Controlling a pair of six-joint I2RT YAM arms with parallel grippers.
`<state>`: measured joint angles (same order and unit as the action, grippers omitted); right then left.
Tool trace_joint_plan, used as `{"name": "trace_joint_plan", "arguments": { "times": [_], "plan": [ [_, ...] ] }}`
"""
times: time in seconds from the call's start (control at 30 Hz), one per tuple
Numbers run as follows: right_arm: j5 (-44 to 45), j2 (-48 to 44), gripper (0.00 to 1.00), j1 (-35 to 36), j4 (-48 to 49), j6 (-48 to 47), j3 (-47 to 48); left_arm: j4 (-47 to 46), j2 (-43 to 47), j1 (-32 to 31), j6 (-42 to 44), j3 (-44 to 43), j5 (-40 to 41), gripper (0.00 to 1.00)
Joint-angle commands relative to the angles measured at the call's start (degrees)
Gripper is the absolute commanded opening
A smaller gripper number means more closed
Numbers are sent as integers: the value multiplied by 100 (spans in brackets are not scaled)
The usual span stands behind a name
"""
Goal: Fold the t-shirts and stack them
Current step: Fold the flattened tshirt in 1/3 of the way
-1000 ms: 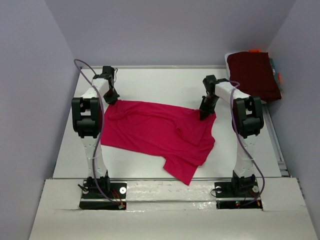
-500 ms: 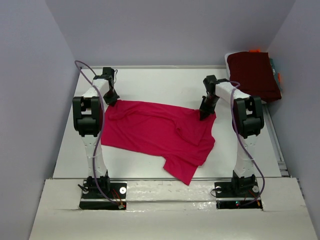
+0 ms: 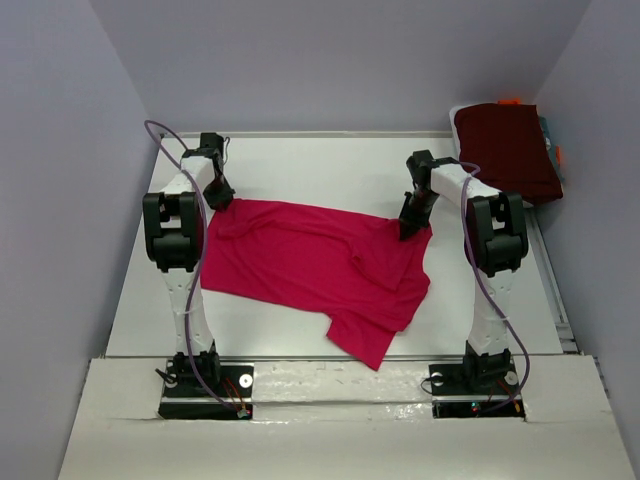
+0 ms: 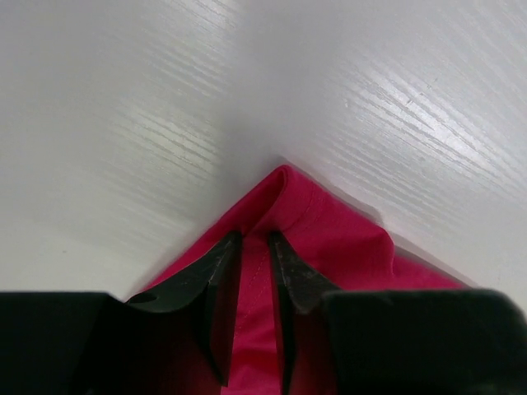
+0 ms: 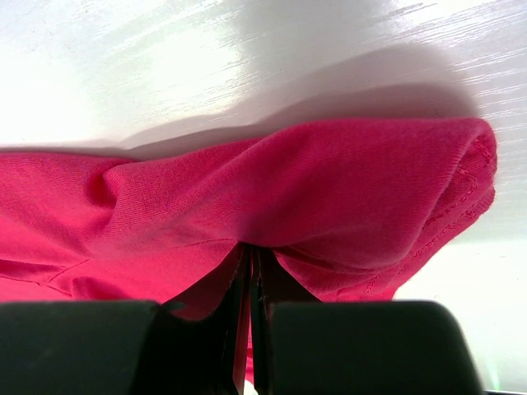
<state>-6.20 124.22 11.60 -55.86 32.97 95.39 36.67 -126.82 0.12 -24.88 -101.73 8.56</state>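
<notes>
A crimson-pink t-shirt (image 3: pixel 310 265) lies spread and rumpled across the white table (image 3: pixel 320 165), one sleeve trailing toward the near edge. My left gripper (image 3: pixel 222 200) sits low at the shirt's far-left corner. In the left wrist view its jaws (image 4: pixel 254 239) stand slightly apart, with the shirt's hemmed corner (image 4: pixel 329 239) lying loose between them. At the shirt's far-right corner my right gripper (image 3: pixel 408 230) is shut on a bunched fold of the cloth (image 5: pixel 313 189), with the fingertips (image 5: pixel 249 251) pressed together. A dark maroon folded t-shirt (image 3: pixel 508 150) rests at the back right.
The maroon shirt lies on a pile of other items with orange and teal edges (image 3: pixel 548 140), beside the right wall. Grey walls close in the table at left, back and right. Both arm bases (image 3: pixel 205 380) stand at the near edge.
The left gripper's jaws have parted off the shirt corner and the left arm has shifted a little to the left. The right gripper and the shirt stay as they were.
</notes>
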Motion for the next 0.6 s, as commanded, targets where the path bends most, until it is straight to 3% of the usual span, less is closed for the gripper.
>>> {"name": "trace_joint_plan", "arguments": {
  "times": [0.0,0.57],
  "plan": [
    [347,533,9,36,127,-115,-381,34,62,23,80,-92,32,34],
    [382,638,9,-17,-13,-186,-171,359,-527,296,159,-663,5,33]
  ]
}}
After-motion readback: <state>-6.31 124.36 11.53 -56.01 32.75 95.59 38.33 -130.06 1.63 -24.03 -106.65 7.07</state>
